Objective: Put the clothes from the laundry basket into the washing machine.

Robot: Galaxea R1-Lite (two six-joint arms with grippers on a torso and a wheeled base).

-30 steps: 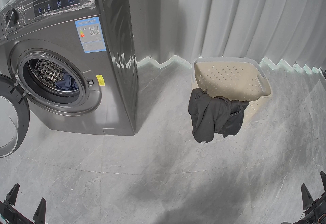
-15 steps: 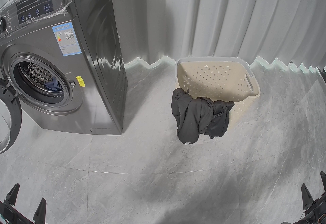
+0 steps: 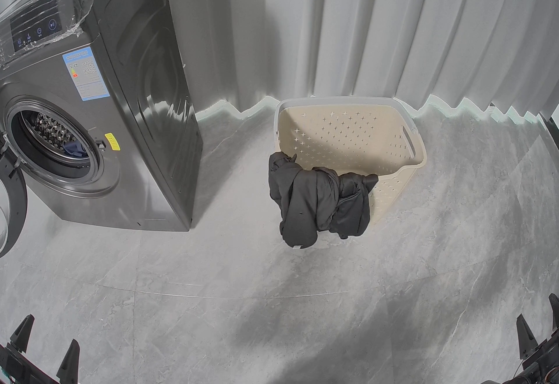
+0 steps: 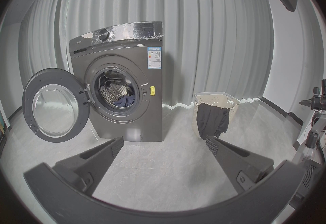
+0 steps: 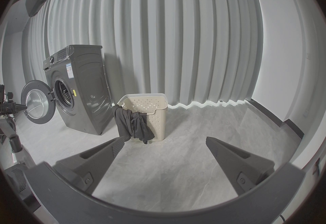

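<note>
Left end effector [image 4: 163, 139], right end effector [image 5: 164, 139]: both spread wide, empty; dark garment [image 3: 317, 204] over laundry basket [image 3: 349, 129] rim, curtain [image 3: 378, 12] behind.

The pale grey, marble-patterned floor [image 3: 279, 309] carries the washing machine [image 3: 140, 111] at the far left. The cream laundry basket [image 3: 349, 132] stands on it to the right, apart from the machine and just before the white curtain [image 3: 378, 12] whose hem meets the floor.

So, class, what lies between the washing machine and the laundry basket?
Nothing: in the head view, only bare floor separates the washing machine from the laundry basket.
</note>
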